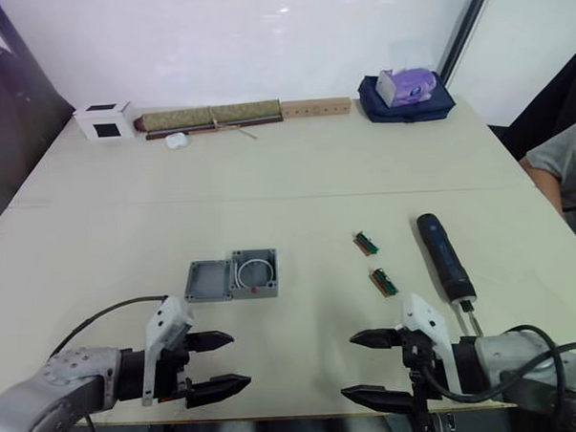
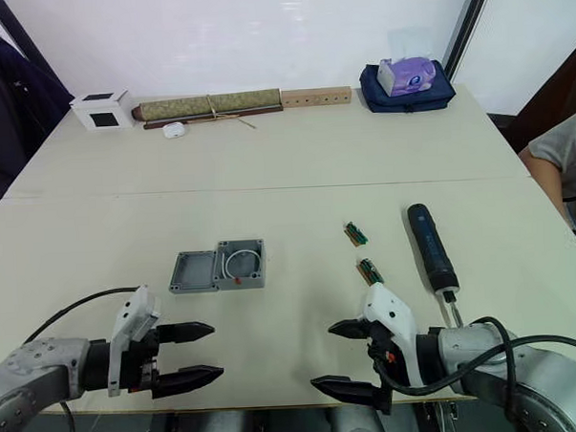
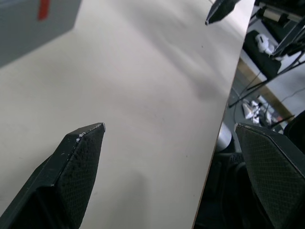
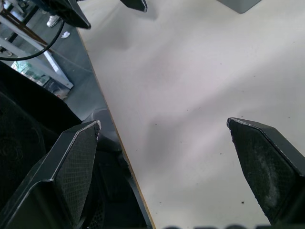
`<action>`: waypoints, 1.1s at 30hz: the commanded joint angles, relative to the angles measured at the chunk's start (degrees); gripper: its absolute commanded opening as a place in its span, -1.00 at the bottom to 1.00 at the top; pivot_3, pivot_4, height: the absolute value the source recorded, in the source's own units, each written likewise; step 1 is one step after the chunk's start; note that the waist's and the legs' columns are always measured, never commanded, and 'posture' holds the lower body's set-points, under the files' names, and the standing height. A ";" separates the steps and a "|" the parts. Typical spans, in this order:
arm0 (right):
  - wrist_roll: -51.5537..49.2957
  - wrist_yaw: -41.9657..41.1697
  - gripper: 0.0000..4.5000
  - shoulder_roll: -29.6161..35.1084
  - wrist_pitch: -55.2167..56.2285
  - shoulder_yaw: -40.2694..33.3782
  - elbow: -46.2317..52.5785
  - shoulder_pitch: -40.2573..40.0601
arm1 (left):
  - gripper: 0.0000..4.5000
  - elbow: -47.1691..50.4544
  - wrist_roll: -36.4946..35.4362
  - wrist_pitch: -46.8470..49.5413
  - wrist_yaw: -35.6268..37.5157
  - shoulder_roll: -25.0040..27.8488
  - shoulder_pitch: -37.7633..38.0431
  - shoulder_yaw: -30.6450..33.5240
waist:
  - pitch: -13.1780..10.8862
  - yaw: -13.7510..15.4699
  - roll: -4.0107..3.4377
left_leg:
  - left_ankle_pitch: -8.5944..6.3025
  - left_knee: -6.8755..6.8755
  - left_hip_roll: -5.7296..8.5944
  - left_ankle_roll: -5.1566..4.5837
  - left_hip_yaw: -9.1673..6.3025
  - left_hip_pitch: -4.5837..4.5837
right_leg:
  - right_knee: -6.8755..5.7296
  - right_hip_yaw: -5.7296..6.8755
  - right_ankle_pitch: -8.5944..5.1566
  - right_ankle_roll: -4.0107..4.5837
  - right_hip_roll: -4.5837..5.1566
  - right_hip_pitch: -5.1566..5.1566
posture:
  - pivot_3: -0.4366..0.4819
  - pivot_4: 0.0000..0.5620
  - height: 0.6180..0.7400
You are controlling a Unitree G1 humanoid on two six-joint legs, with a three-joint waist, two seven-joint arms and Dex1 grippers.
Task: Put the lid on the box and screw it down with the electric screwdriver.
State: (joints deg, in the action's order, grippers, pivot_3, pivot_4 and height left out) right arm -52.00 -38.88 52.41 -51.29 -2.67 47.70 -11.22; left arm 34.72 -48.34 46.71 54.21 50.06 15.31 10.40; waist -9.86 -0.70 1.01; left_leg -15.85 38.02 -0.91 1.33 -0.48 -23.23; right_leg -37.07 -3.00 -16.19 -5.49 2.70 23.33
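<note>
Far left, at the table's (image 1: pixel 98 234) back edge: white cube with a black square (image 1: pixel 104 121); just right of it, a long rolled mat (image 1: pixel 209 117) lying along the edge, small white object (image 1: pixel 177 140) in front of it; then a wooden block with holes (image 1: pixel 316 107); then a dark blue pouch (image 1: pixel 406 106) with a purple packet (image 1: pixel 407 84) on top.

Near left, over the front edge: left gripper (image 1: pixel 218 363), fingers spread apart and holding nothing, pointing toward the right; fingertips (image 3: pixel 86 143) seen from the left wrist above bare tabletop, one past the table's edge.

Left of centre on the table: the lid (image 1: pixel 208 280), lying hollow side up, touching the left side of the box (image 1: pixel 254 273); box open, white ring inside, small red mark on its front wall; both well apart from either gripper.

Right of centre: two small green parts (image 1: pixel 368 242), one behind the other, lying apart.

Further right: the electric screwdriver (image 1: pixel 445 256) lying flat, thin bit toward the front edge, near the right arm.

Near right, at the front edge: right gripper (image 1: pixel 371 367), fingers wide apart and empty, pointing toward the left gripper.

Far right edge: part of a person (image 1: pixel 563 170) in a grey sleeve beside the table.
</note>
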 commanded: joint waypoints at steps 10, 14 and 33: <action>-11.21 4.88 1.00 -0.32 -3.88 -2.85 1.50 4.37 | 0.99 2.13 4.38 -2.63 -2.05 0.22 1.07 -0.91 | 0.01 0.03 0.00 | 0.00 0.00 0.00 0.00 -0.01 0.00 | 0.00 0.00 0.00 0.00 0.01 -0.01 | -0.05 -0.47 1.00; -13.41 6.64 1.00 -0.59 -3.64 -3.66 1.30 5.38 | 0.99 1.57 2.83 -2.16 -1.41 -0.43 1.32 0.08 | 0.01 0.03 -0.01 | 0.00 0.00 0.00 0.00 -0.01 0.00 | -0.01 0.00 0.00 0.00 0.01 -0.01 | -0.05 -0.47 1.00; -11.75 13.09 1.00 -6.87 -0.27 -4.69 -5.16 10.67 | 0.99 -2.90 5.94 1.01 2.27 12.06 -13.68 0.57 | 0.02 0.05 0.01 | 0.00 0.02 0.01 0.00 0.00 0.00 | -0.08 0.01 0.01 0.00 -0.07 0.00 | -0.05 -0.47 1.00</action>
State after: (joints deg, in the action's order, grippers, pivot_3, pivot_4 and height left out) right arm -63.27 -26.28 45.64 -52.93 -6.08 41.26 -2.07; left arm 30.99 -40.30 47.35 54.10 60.26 4.78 9.25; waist -9.84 -0.66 1.02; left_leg -15.85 38.04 -0.90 1.33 -0.48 -23.22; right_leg -37.17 -3.00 -16.18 -5.49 2.64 23.34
